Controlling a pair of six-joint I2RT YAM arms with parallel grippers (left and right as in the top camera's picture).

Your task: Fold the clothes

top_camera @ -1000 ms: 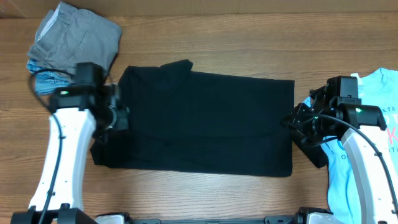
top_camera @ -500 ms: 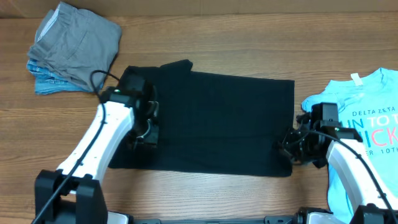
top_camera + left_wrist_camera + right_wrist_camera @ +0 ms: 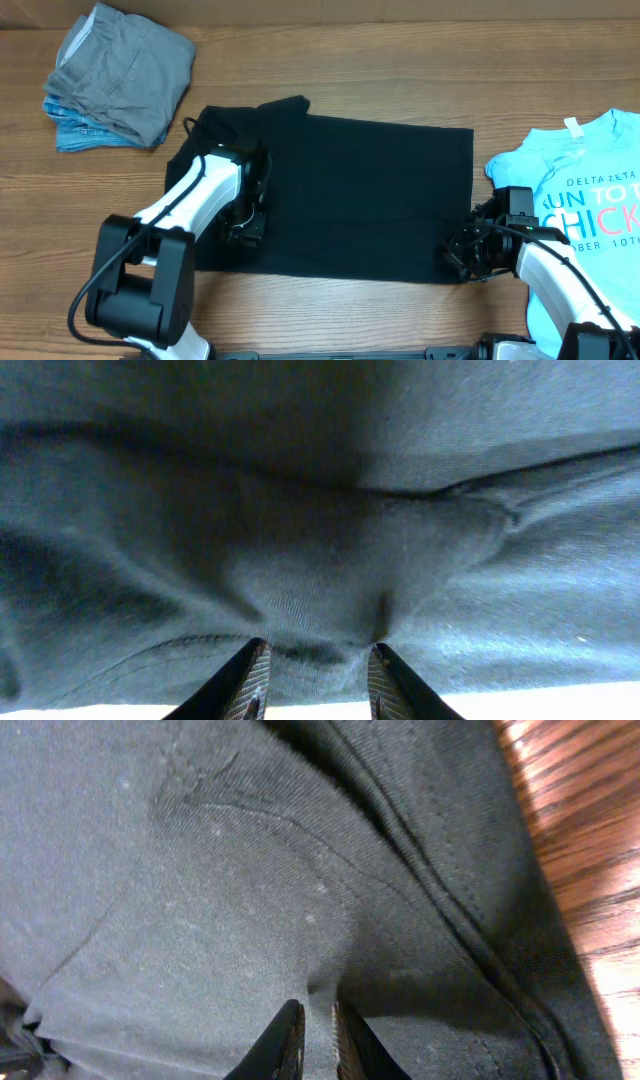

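The black tee (image 3: pixel 350 190) is lying flat across the middle of the frame. The left gripper (image 3: pixel 245 222) is pressing on its lower left part, jaws standing half open with cloth puckering between them. The right gripper (image 3: pixel 465 258) is pinching a small ridge of cloth at the lower right corner, jaws nearly together. The cloth is looking light and limp, so it will likely sag and drag. Taking both lower corners, all layers together, is looking like the best hold. A blue tee (image 3: pixel 590 220) is lying at far right and a grey pile (image 3: pixel 120 75) at upper left.
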